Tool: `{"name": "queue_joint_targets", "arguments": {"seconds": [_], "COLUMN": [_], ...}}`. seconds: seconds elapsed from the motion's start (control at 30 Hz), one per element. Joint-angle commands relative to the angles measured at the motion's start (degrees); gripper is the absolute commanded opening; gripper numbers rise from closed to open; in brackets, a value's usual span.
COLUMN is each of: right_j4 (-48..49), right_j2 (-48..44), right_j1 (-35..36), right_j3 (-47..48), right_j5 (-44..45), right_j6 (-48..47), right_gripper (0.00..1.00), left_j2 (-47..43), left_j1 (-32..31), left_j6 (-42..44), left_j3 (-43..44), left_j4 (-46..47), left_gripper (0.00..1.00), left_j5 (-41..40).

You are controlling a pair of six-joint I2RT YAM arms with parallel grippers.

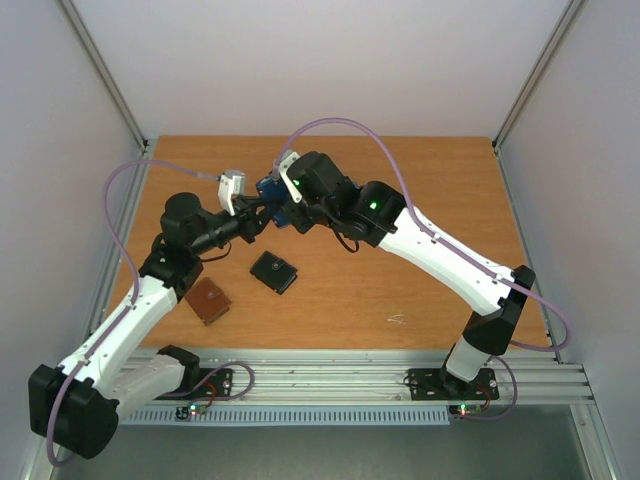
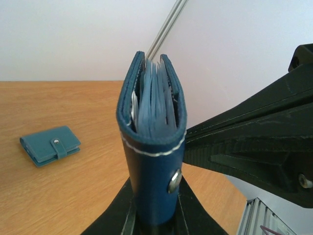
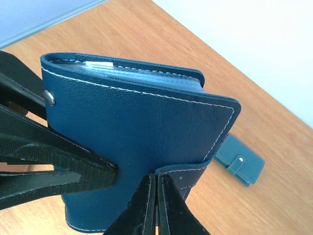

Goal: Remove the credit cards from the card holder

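The navy-blue card holder hangs in the air over the back middle of the table, folded almost shut. My left gripper is shut on its lower end, one finger on each cover. My right gripper is shut on the holder's loose closing tab, with its tips pressed nearly together. The blue-grey clear pockets show between the covers. A thin pale edge pokes out of the top. I see no credit card by colour; they are hidden inside.
A black wallet and a brown wallet lie on the wooden table near the left arm. A teal wallet with a snap tab lies flat on the table, also in the right wrist view. White walls surround the table.
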Motion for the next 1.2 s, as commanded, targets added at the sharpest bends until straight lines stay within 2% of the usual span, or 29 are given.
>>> {"name": "queue_joint_targets", "arguments": {"seconds": [0.0, 0.17, 0.3, 0.37, 0.43, 0.5, 0.57, 0.7, 0.77, 0.83, 0.9, 1.0, 1.03, 1.1, 1.17], "right_j4": [-2.55, -4.11, -5.5, -6.33, -6.83, -6.97, -7.16, -8.93, -10.0, -9.29, -6.55, -6.37, -5.66, -1.79, 0.82], "right_j2": [-0.12, -4.2, -8.03, -9.87, -11.87, -13.86, -15.25, -15.52, -15.3, -15.74, -15.7, -14.15, -14.05, -14.79, -15.29], "right_j1": [-1.42, -5.99, -11.94, -14.06, -15.57, -17.05, -18.96, -20.41, -20.44, -20.44, -20.2, -16.22, -14.99, -14.35, -14.2], "right_j3": [0.7, -3.92, -7.08, -7.92, -8.98, -10.65, -11.67, -8.81, -6.49, -5.46, -5.56, -5.05, -5.55, -8.66, -11.89], "right_j5": [6.33, 6.02, 1.61, -3.51, -13.69, -24.63, -30.73, -43.24, -49.35, -53.32, -52.01, -35.55, -33.98, -39.77, -43.46], "right_j6": [-0.4, 0.48, 1.43, 0.18, -2.86, -5.0, -5.46, -5.5, -5.59, -4.79, -1.27, 3.75, 3.8, 4.47, 4.34], "right_gripper": [0.01, 0.01, 0.01, 0.01, 0.02, 0.17, 0.32, 0.49, 0.56, 0.63, 0.67, 0.68, 0.75, 0.97, 0.99], "left_j2": [-0.63, -0.81, -1.01, -1.02, -0.91, -0.9, -1.02, -1.68, -1.53, -1.51, -1.63, -1.77, -1.77, -1.77, -1.93], "left_j1": [-0.27, -0.28, -0.27, -0.28, -0.27, -0.27, -0.27, -0.27, -0.27, -0.27, -0.27, -0.27, -0.27, -0.27, -0.27], "left_j6": [-0.63, 0.36, 1.87, 2.35, 2.99, 4.06, 6.94, 15.4, 16.49, 16.89, 17.39, 15.27, 14.0, 10.88, 9.2], "left_j3": [-0.19, -0.43, -0.88, -0.97, -0.98, -0.9, -0.72, 1.18, 2.16, 2.31, 2.19, 1.83, 1.63, 1.4, 1.18], "left_j4": [4.91, 4.68, 4.6, 4.51, 4.47, 4.14, 3.81, 4.3, 3.28, 1.28, -0.29, 1.32, 3.43, 5.23, 6.33], "left_gripper": [0.0, 0.0, 0.0, 0.0, 0.0, 0.0, 0.0, 0.0, 0.0, 0.0, 0.0, 0.0, 0.0, 0.0, 0.0], "left_j5": [2.1, 2.82, 5.54, 6.47, 7.19, 7.83, 9.96, 22.53, 23.09, 19.78, 15.44, 14.31, 15.19, 16.65, 17.42]}}
